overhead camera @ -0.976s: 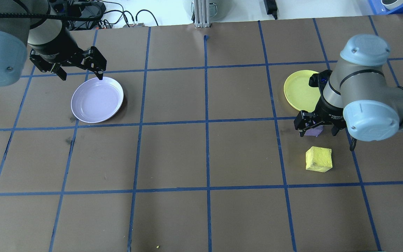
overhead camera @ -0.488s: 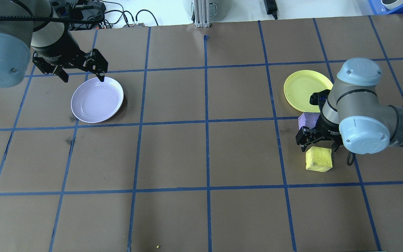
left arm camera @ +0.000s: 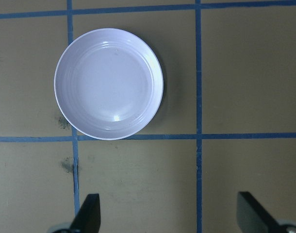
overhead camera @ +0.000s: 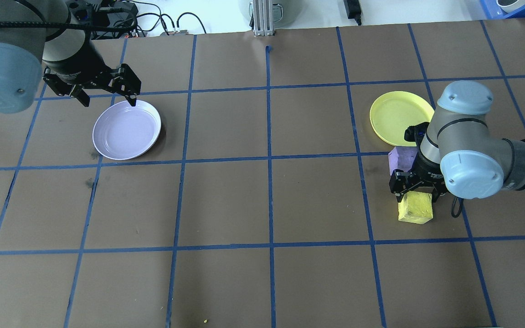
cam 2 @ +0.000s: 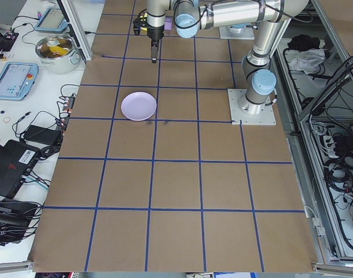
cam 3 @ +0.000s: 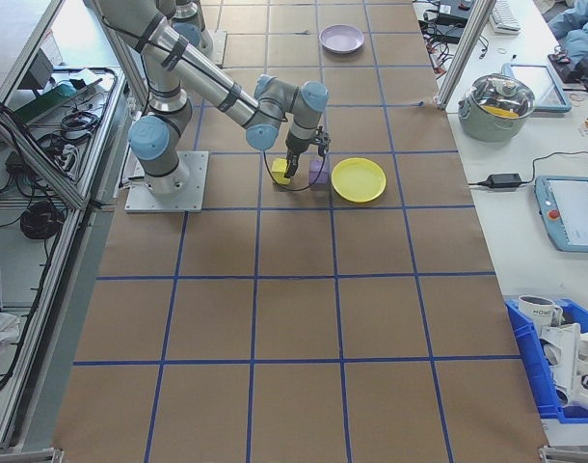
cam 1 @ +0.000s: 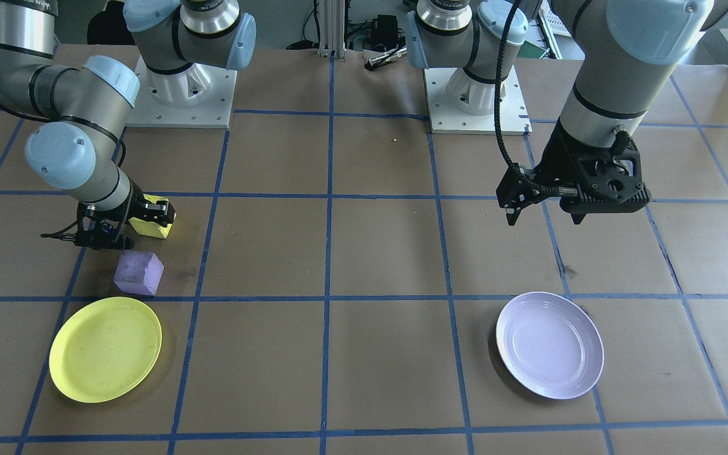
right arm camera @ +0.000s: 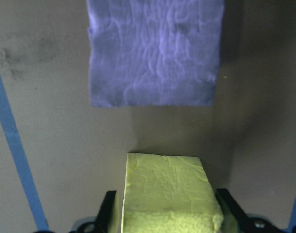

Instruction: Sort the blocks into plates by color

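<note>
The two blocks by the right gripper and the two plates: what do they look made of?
Yellow block and purple block: probably foam or sponge, matte, with a rough, wrinkled, pitted surface in the right wrist view. Lavender plate: likely hard plastic, glossy, with a small highlight and moulded concentric rings. Yellow plate: smooth, probably plastic too, with a duller sheen; I can't be sure.

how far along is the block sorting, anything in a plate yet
Nothing is sorted yet: the yellow plate and lavender plate are both empty. In hand: the right gripper is down at the yellow block, jaws closing on either side of it, block on the table. Left to do: both blocks; the purple block sits untouched by the yellow plate. The left gripper hangs open by the lavender plate.
</note>
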You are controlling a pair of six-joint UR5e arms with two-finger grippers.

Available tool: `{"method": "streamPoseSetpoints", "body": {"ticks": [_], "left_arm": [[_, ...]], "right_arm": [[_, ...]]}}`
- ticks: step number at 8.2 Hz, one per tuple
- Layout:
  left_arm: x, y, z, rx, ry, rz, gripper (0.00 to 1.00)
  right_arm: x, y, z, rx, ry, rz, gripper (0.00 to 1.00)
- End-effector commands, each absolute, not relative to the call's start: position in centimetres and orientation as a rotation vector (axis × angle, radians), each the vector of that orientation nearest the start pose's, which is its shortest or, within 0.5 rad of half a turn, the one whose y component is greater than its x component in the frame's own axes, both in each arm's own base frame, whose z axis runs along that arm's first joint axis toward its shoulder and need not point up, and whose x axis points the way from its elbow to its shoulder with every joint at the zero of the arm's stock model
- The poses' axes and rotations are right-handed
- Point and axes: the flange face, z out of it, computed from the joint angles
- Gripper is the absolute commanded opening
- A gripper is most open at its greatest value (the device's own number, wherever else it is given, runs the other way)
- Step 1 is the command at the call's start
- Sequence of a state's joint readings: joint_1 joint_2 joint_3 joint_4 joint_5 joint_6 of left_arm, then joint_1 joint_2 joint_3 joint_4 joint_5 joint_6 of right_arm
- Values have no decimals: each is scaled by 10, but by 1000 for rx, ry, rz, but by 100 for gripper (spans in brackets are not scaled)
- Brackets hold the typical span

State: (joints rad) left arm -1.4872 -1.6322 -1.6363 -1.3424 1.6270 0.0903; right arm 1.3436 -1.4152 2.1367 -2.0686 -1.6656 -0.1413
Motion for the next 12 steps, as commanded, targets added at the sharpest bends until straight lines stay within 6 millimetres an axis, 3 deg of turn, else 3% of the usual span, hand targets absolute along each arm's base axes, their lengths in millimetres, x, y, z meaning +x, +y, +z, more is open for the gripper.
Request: {"method": "streamPoseSetpoints", "body": {"ticks": [1,2,3,6,7,9,10,11,12], "left_arm": [[-90,-534,445,29,3082,-147,100],[-93,-526,459,33,3096,-193,100],[-95,-527,458,33,3123,-193,100],[-95,-529,455,33,3123,-184,100],[-96,-531,451,36,3125,-172,100],[-92,-537,450,20,3106,-204,100],[-88,-542,449,1,3107,-207,100],[-89,-532,456,5,3103,-211,100],[-98,-528,456,21,3116,-214,100]], "right_arm": [[13,-490,255,128,3185,366,0],[8,-523,292,131,3164,396,0],[3,-566,313,130,3143,410,0],[-4,-695,303,61,3164,337,0],[-3,-719,289,40,3183,325,0],[6,-733,268,4,3226,291,0],[6,-736,244,1,3224,322,34],[7,-731,238,2,3219,344,83],[8,-721,239,8,3217,358,100]]}}
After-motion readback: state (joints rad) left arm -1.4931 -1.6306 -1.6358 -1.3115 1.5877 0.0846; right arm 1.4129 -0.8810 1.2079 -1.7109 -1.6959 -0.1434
